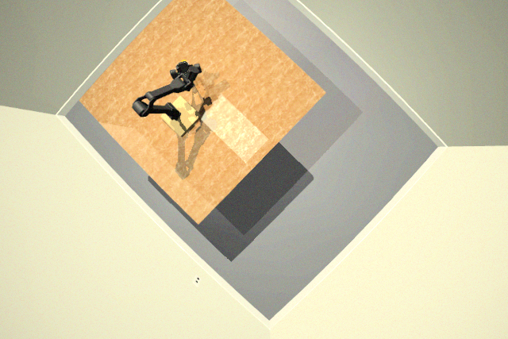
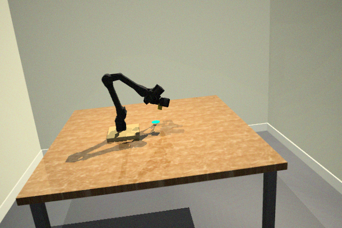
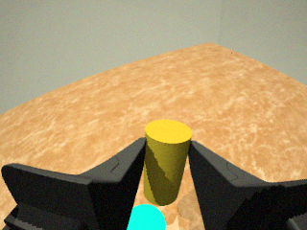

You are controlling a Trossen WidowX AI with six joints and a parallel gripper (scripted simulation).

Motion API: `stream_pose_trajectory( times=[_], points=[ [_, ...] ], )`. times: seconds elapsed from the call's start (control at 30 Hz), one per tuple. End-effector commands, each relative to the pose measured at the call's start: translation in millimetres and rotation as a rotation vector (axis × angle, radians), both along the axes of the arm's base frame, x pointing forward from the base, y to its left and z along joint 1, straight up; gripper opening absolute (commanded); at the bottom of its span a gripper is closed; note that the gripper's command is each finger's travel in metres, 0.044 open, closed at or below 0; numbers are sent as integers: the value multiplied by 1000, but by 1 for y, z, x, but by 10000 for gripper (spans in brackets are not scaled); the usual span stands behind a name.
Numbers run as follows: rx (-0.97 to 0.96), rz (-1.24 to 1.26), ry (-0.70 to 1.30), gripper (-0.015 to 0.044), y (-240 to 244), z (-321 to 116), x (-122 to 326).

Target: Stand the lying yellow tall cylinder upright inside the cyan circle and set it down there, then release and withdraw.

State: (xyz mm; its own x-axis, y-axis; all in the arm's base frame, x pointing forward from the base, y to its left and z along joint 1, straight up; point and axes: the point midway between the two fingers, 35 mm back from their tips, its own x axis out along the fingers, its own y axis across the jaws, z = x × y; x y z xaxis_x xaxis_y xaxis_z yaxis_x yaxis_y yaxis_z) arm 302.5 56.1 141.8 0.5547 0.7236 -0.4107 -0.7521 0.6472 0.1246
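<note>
1. The pick-up looks done: the fingers are clamped on the sides of the cylinder (image 3: 167, 161).
2. The cylinder hangs in the air, well above the counter (image 2: 193, 142). In the exterior view it points roughly downward from the gripper; whether it is truly vertical I cannot tell.
3. The circle (image 2: 155, 122) lies on the counter below, slightly to the near left of the cylinder, and nothing stands in it.
4. Left, by my judgement: line up over the circle, lower, let go, withdraw.
5. No containers are in view.
</note>
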Motion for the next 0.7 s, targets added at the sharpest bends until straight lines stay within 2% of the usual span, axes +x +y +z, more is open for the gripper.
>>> stream_pose_trajectory(
  times=[0.0, 0.67],
  points=[
    [21, 2, -13, 105, -1, 0, -4],
    [86, 22, -109, 105, -5, 3, -16]
  ],
)
